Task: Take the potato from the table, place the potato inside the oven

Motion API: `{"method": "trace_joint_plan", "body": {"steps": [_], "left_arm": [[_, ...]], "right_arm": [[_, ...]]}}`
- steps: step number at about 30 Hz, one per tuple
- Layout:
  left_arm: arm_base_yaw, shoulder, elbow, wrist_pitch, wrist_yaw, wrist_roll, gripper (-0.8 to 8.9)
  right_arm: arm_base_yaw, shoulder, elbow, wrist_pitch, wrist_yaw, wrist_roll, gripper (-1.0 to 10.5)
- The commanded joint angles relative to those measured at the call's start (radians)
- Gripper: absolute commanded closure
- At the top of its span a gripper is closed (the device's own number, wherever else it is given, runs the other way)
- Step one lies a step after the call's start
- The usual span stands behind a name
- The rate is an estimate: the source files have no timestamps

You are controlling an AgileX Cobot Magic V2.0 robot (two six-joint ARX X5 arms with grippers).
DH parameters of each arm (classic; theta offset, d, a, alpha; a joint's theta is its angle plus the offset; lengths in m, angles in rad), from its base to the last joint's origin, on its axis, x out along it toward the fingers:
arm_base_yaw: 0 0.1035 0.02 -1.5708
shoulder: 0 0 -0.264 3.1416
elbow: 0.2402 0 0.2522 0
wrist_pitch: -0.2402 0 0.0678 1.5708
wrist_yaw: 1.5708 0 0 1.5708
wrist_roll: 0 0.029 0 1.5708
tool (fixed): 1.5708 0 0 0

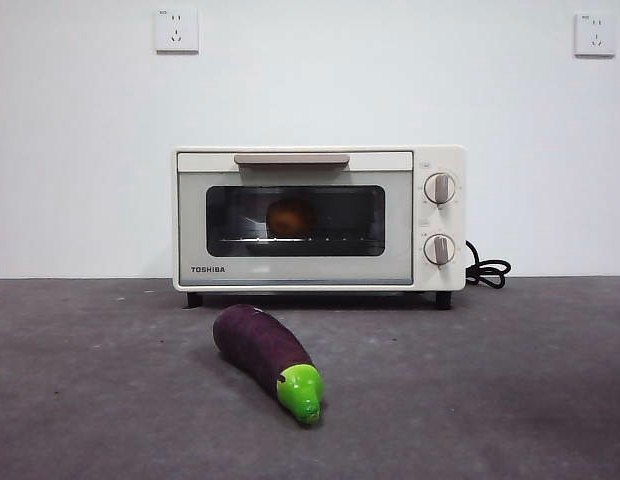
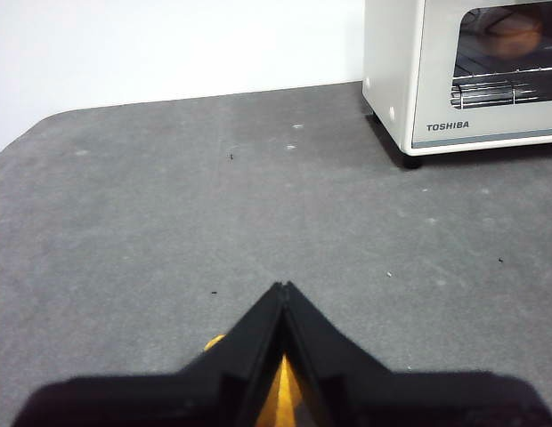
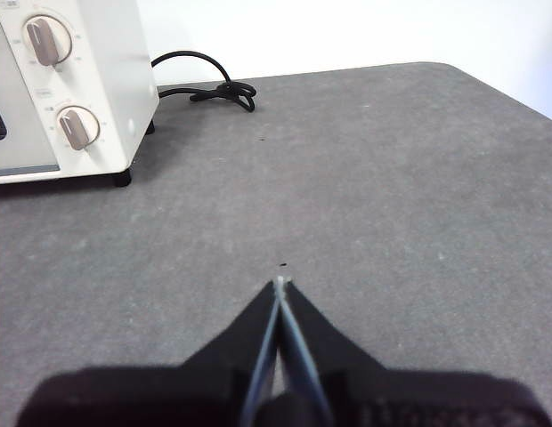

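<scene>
Potato (image 1: 291, 217) sits inside the oven (image 1: 318, 219), seen through the glass window of the closed door, resting on the wire rack a little left of the window's middle. In the front view the cream-white oven stands at the centre of the frame against the white wall, its beige handle (image 1: 291, 159) across the top of the door and two round knobs (image 1: 439, 188) stacked on its right side. A black cord (image 1: 487, 268) curls on the table (image 1: 510, 380) just to the right of the oven. Lower in the frame, in front of the oven and apart from it, lies a dark purple eggplant (image 1: 267, 358) with its green tip pointing toward the lower right.

Neither arm shows in the front view. The left end effector (image 2: 283, 286) has its two black jaws pressed together at the tips, holding nothing, with a yellow-orange object partly hidden behind them. In the left wrist view the oven fills the upper right corner and the potato (image 2: 513, 34) shows as an orange blur behind the glass, well apart from that end effector. The right end effector (image 3: 280, 283) is likewise closed and empty, but over bare table. Its wrist view shows the oven's knob side at the upper left with the cord beside it; the potato is not visible there.
</scene>
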Motion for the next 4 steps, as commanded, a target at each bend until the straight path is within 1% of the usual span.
{"method": "trace_joint_plan", "body": {"steps": [1,4], "left_arm": [[0.003,0.000,-0.010,0.007,0.001,-0.007,8.18],[0.003,0.000,-0.010,0.007,0.000,-0.007,8.18]], "right_arm": [[0.001,-0.003,-0.009,0.006,0.005,0.011,9.5],[0.001,-0.003,-0.009,0.006,0.005,0.011,9.5]]}}
